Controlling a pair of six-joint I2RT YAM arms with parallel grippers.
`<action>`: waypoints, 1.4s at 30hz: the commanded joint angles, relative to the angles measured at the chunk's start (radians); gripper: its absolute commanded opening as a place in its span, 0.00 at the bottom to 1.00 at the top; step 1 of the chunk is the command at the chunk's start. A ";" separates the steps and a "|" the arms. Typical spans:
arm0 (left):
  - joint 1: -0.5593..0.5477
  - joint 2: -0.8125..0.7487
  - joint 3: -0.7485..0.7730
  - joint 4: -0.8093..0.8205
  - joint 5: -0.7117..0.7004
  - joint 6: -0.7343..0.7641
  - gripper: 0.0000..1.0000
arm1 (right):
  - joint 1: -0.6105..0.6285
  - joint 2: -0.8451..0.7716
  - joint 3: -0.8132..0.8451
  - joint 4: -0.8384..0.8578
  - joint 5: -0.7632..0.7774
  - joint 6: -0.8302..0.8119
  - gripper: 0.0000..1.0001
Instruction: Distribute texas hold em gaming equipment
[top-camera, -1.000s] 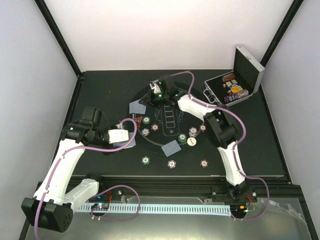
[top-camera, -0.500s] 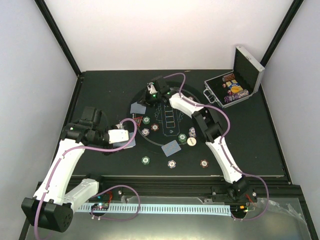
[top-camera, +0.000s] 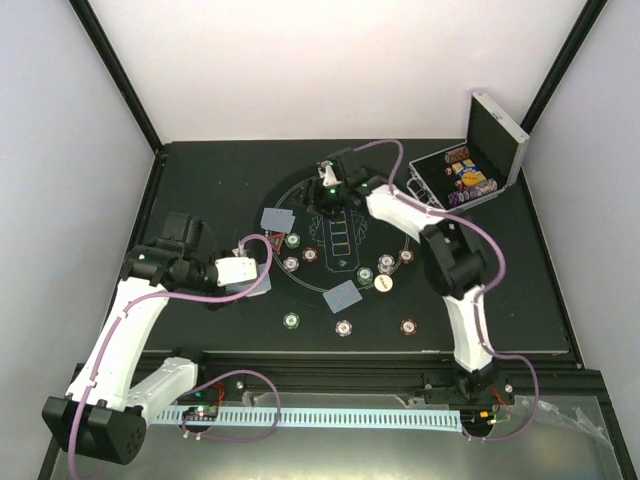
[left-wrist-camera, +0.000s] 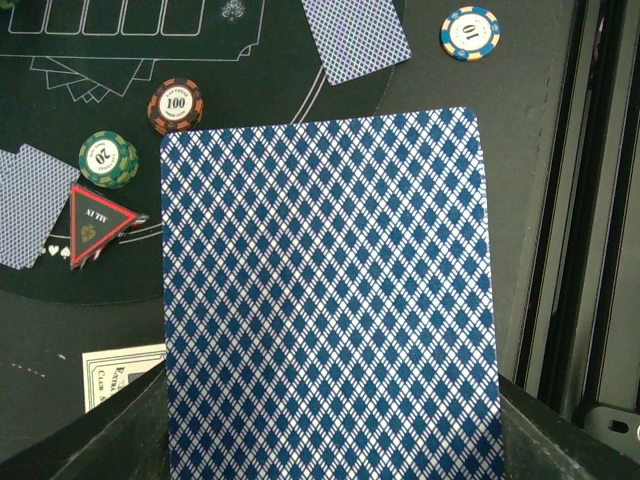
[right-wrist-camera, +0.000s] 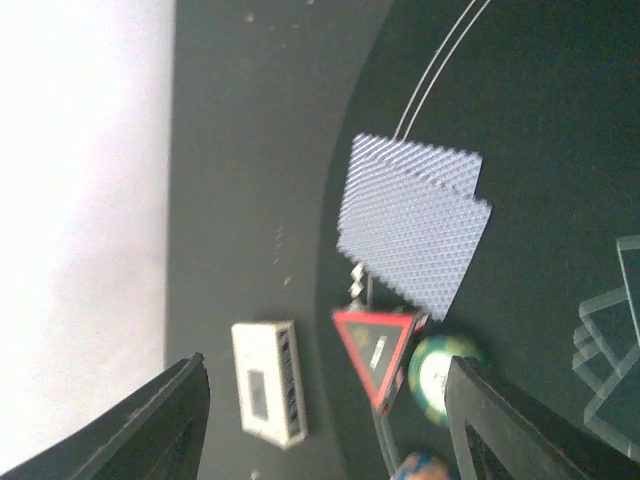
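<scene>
My left gripper hovers over the mat's left edge, shut on a blue diamond-backed playing card that fills the left wrist view. My right gripper stands open above the far part of the round black mat, with nothing between its fingers. Two overlapping face-down cards lie at the mat's far left, beside a red triangle marker and a green chip. Another face-down card lies near the front. Several chips and a white button disc dot the mat.
An open silver case holding chips stands at the back right. A white box-shaped thing sits off the mat's left edge, and a white printed card box shows below my left gripper. Black rails run along the table's near edge.
My right gripper has opened and drawn back to the right, away from the far-left cards, where two cards now lie overlapped. The left arm has not moved.
</scene>
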 joint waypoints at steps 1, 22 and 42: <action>-0.003 -0.016 0.046 -0.018 0.040 -0.014 0.01 | 0.004 -0.256 -0.263 0.196 -0.050 0.024 0.70; -0.003 -0.010 0.034 0.006 0.061 -0.008 0.02 | 0.355 -0.635 -0.872 0.744 -0.138 0.323 0.79; -0.005 -0.019 0.037 -0.004 0.062 0.003 0.02 | 0.403 -0.522 -0.798 0.811 -0.152 0.390 0.79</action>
